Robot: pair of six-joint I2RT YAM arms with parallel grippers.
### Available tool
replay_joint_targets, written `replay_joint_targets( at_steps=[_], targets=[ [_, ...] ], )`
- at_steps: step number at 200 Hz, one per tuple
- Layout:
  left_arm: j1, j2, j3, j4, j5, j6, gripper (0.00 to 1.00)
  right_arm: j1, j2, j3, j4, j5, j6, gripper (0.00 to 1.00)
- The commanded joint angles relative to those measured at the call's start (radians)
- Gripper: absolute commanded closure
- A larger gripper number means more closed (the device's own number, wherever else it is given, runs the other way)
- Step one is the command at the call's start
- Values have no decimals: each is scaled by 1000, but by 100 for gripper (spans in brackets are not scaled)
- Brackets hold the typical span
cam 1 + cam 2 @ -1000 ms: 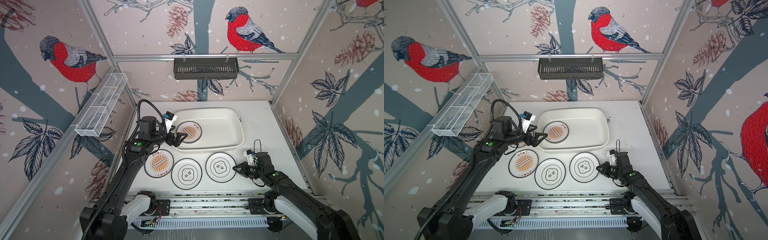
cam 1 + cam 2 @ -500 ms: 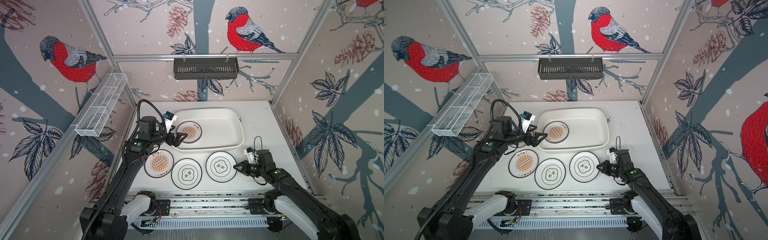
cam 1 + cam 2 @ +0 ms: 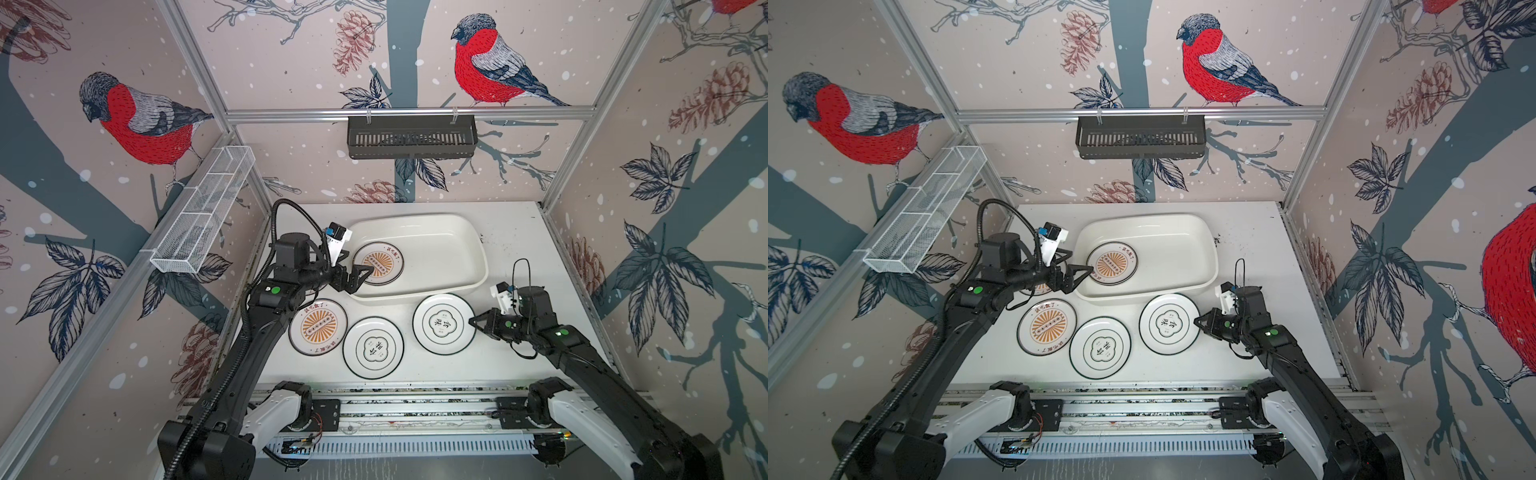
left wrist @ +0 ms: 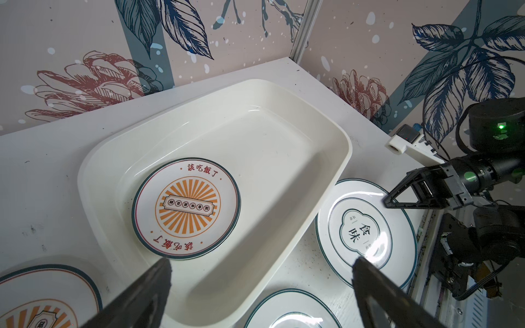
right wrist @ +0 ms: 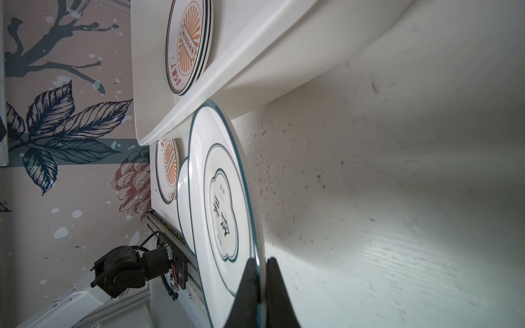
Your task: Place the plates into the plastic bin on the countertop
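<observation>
Right wrist view | right claw [image 5: 260,259] pinching emblem plate [image 5: 224,204] rim | left claw [image 4: 261,264] spread wide, empty

The plastic bin [image 3: 449,245] is glossy cream-white; the countertop [image 3: 513,249] is white with dark specks. The binned plate [image 3: 378,263] and the left plate [image 3: 318,327] show orange sunbursts with red lettering. The middle plate [image 3: 373,347] and the right plate [image 3: 444,323] bear dark quatrefoil emblems (all four have thin dark rims). The wallpaper [image 3: 291,62] has red-breasted birds on beige.
</observation>
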Motion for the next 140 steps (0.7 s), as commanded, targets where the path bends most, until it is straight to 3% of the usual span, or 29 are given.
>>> replay_joint_targets(
  at_steps=[1, 88, 140],
  targets=[
    [0, -4, 10, 35, 25, -15, 2, -5, 29, 45, 75, -65, -27, 98],
    [0, -2, 10, 38, 34, -18, 2, -13, 62, 60, 43, -87, -62, 98],
    [4, -14, 10, 36, 35, -19, 2, -47, 130, 200, 48, -87, -89, 97]
  ],
)
